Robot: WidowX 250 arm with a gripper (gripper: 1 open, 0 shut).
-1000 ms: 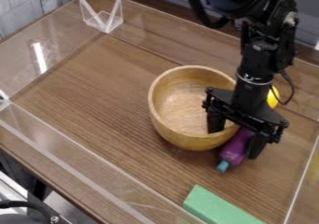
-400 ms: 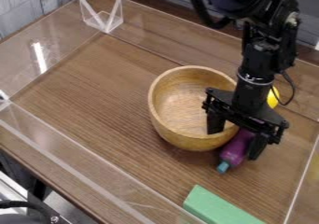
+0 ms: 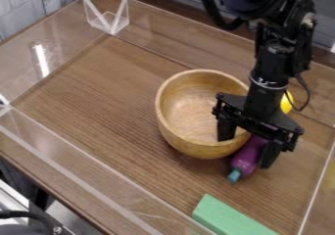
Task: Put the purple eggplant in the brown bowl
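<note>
The eggplant [image 3: 245, 162] lies just beside the bowl [image 3: 199, 113], between it and the table's [image 3: 85, 100] right edge; the block [image 3: 232, 217] lies at the near edge.

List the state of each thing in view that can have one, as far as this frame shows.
Brown bowl: upright, nothing visible in its open part.
Purple eggplant: outside the bowl, lying on the table, partly hidden by the hand.
Hand: low over the eggplant; grip unclear.
Green block: lying flat.
</note>
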